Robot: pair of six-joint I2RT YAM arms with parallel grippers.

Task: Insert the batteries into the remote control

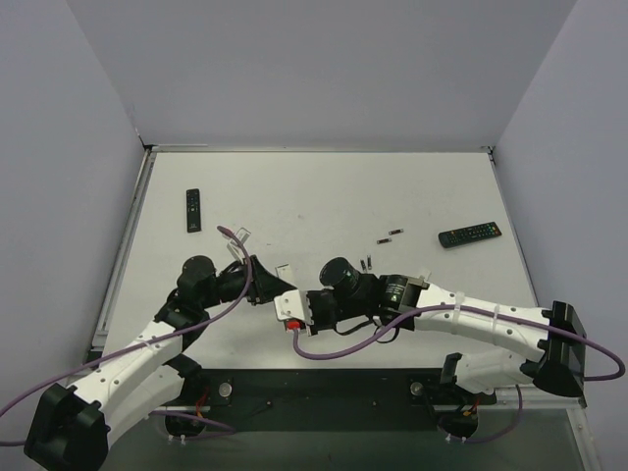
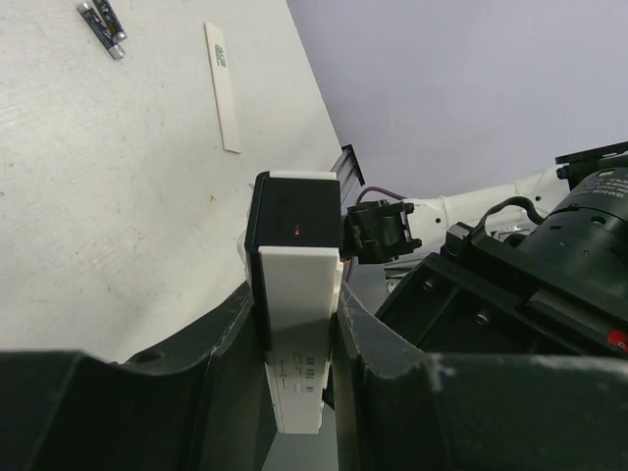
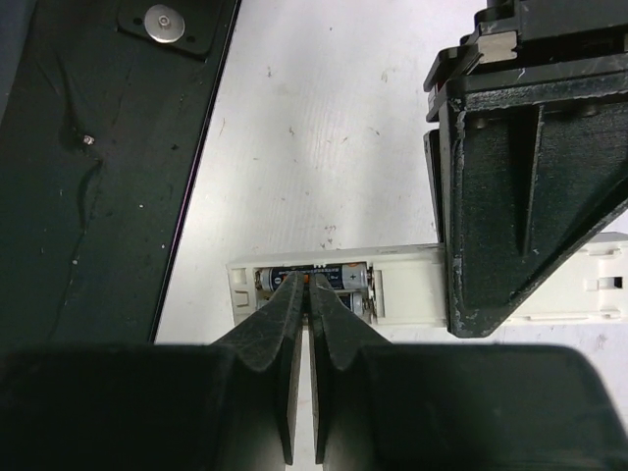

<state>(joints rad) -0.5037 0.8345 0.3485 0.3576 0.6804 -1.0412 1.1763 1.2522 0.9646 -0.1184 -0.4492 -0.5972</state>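
A white remote control (image 3: 407, 294) lies across the right wrist view with its battery bay uncovered. One of the batteries (image 3: 343, 277) sits in the upper slot and a second battery (image 3: 355, 305) shows just below it. My right gripper (image 3: 308, 285) is shut, its tips resting on the upper battery. My left gripper (image 3: 530, 196) is shut on the other half of the remote. The left wrist view shows the remote (image 2: 294, 285) clamped between that gripper's fingers (image 2: 296, 294). From above, both grippers meet at the remote (image 1: 289, 299) near the table's front edge. Loose batteries (image 1: 392, 235) lie farther back.
Two black remotes lie on the table, one at the back left (image 1: 193, 209) and one at the right (image 1: 469, 235). Two more loose batteries rest near the right wrist. A long white strip (image 2: 223, 86) and dark batteries (image 2: 103, 22) show in the left wrist view.
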